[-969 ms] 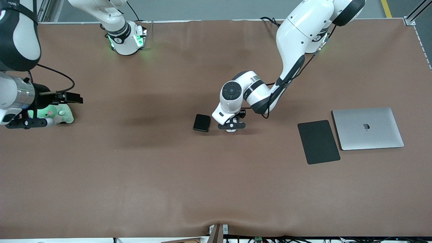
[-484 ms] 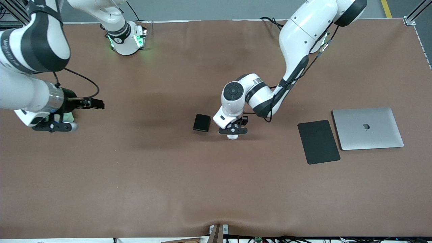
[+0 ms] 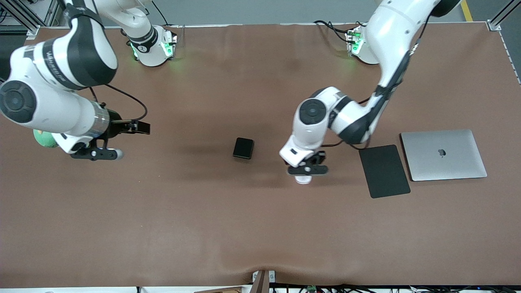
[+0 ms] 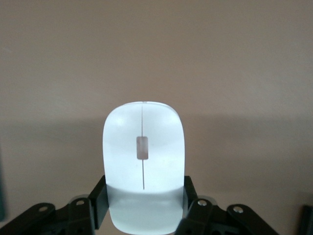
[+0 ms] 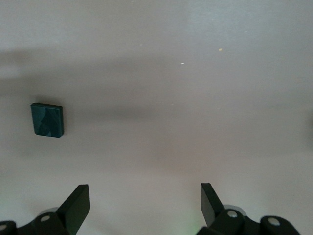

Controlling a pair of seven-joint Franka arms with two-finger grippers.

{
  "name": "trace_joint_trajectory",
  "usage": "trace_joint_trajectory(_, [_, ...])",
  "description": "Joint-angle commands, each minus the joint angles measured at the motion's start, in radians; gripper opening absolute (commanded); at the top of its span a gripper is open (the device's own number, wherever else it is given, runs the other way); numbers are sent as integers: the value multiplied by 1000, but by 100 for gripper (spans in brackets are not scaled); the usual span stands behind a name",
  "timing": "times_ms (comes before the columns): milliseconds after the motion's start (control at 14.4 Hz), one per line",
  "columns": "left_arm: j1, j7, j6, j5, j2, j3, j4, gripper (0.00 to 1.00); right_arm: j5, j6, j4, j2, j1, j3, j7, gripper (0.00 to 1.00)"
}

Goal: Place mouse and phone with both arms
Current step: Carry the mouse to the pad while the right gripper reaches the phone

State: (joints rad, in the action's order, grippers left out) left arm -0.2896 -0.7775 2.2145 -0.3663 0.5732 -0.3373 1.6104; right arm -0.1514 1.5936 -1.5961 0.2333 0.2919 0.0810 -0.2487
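The left hand (image 3: pixel 303 174) has the mouse (image 4: pixel 143 161) pinched between its 2 fingers (image 4: pixel 96 203), gripping it across the narrow tail end, with the rounded nose sticking out free ahead of the fingers. In the front view the mouse (image 3: pixel 303 179) peeks out white just beneath the hand, up in the air over bare brown table (image 3: pixel 260 228). The black mouse pad (image 3: pixel 384 171) lies off toward the left arm's end of the table from this hand, and just past it sits the silver laptop (image 3: pixel 443 154).

My read: this is the carry, and the pad looks like the sensible target. To do it well, keep the wrist level so that glossy shell does not slip from a grip this close to its tail, travel sideways at this height until the hand is squarely over the pad's middle, then lower straight down and let go only once the underside is flat on it.

The phone (image 3: pixel 243 148) lies flat on the table, toward the right arm's end from the left hand.

Farther off, the right hand (image 3: pixel 94 154) hangs with its fingers (image 5: pixel 76 204) spread wide and nothing between them. Its wrist view shows the phone (image 5: pixel 48 120) lying well ahead of it. It needs to line those fingers up across the phone's short width before dropping. A green soft toy (image 3: pixel 42 139) pokes out from under that arm.
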Motion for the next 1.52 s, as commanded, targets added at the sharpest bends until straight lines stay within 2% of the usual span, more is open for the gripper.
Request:
trace_joint_trajectory(0, [58, 21, -33, -10, -65, -12, 28, 0, -19, 32, -4, 20, 68, 8, -62, 100])
trace_joint_trajectory(623, [237, 62, -61, -8, -82, -12, 34, 0, -33, 178, -5, 122, 205, 8, -193, 100])
trace_joint_trajectory(900, [322, 130, -61, -9, -78, -11, 68, 0, -39, 253, -7, 173, 253, 8, -239, 100])
trace_joint_trajectory(1107, [360, 153, -59, -10, -73, -11, 88, 0, -88, 310, -7, 205, 273, 8, -248, 100])
trace_joint_trajectory(1453, [432, 159, -1, -11, -69, -12, 163, 0, -97, 462, -77, 228, 322, 8, -286, 100])
